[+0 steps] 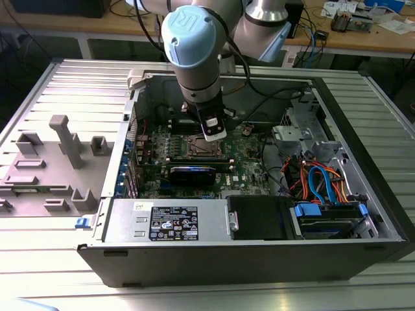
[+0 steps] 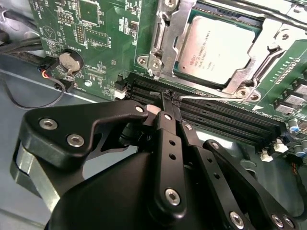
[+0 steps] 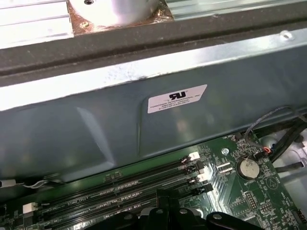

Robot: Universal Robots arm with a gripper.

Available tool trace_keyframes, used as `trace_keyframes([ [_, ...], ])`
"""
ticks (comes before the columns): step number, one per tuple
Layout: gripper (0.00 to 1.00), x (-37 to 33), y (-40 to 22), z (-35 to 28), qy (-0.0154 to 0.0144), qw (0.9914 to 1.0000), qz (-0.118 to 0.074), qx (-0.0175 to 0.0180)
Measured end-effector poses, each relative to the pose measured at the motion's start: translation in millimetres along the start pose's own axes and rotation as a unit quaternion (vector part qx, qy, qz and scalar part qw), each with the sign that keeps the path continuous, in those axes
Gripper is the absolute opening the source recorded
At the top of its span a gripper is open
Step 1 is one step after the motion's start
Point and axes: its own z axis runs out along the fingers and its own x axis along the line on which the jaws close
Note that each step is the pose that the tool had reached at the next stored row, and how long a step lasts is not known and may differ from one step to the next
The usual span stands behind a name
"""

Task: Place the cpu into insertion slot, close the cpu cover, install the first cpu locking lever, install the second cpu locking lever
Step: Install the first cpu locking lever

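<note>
Since the cpu point(image 2: 218, 48) already lies seated in the insertion slot point(image 1: 198, 148), with the cpu cover point(image 2: 165, 43) folded down flat around its edges, the work in hand looks to be one of the locking levers; which of the two I cannot tell. In the second wrist view the pincer point(image 2: 165, 103) has its fingers pressed together, and their tip meets a thin silver locking lever point(image 2: 216, 98) that runs along the socket's edge, between the cover and the black memory slots point(image 2: 216, 117). Whether the rod is nipped between the fingers or only pushed by them does not show.

In the exterior view the arm reaches down into the open computer case point(image 1: 363, 162) on the ribbed table point(image 1: 39, 272), and the pincer point(image 1: 214, 133) hangs just above the socket, towards the exterior view's right of it.

By my reckoning, seating this lever calls for a steady press down and sideways to tuck it under its hook, kept clear of the memory slots close beside it. A slip could scrape the green board.
</note>
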Motion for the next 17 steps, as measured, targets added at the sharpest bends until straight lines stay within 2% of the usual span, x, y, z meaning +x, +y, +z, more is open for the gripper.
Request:
trace_keyframes([
  [2,0.11,2.5,-0.6,-0.1,-0.0010,1.00000,0.002,0.0002],
  [3,0.11,4.5,-1.4,0.2,-0.0033,0.99997,0.007,0.0009],
  [4,0.11,4.6,-1.5,0.6,-0.0034,0.99997,0.007,0.0009],
  [5,0.11,4.8,-2.8,3.4,-0.0040,0.99996,0.007,0.0016],
  [7,0.11,4.9,-5.6,7.2,-0.0067,0.99990,0.006,0.0109],
  [9,0.11,5.0,-5.8,7.8,-0.0075,0.99987,0.005,0.0131],
  [12,0.11,5.1,-6.6,9.5,-0.0080,0.99985,0.005,0.0145],
  [17,0.11,5.2,-6.7,9.6,-0.0078,0.99986,0.005,0.0135],
])
